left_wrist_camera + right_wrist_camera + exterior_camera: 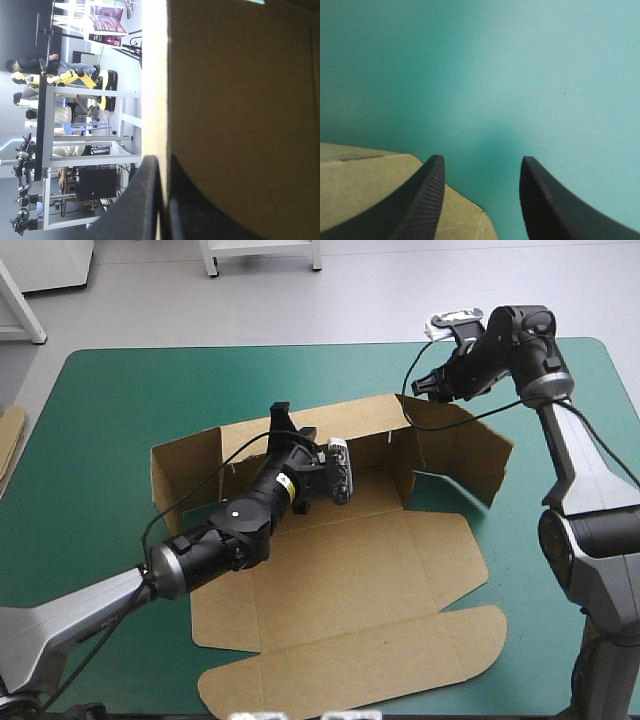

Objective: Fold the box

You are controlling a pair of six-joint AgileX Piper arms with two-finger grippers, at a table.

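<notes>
Roughly halfway: the box (pixel 340 570) has rear walls up, lid flat; left gripper (pixel 281 415) pinches a wall, right gripper (pixel 420 387) gapes upper-right.

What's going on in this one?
Two robot arms are working on the brown box, a cut sheet lying on the teal-green table cover with its back wall and side flaps raised and the lid flat. The left gripper is shut on the back wall's top edge. The right gripper is open over the cover by the box's far right corner, holding nothing. At the table's left edge, more board shows.
</notes>
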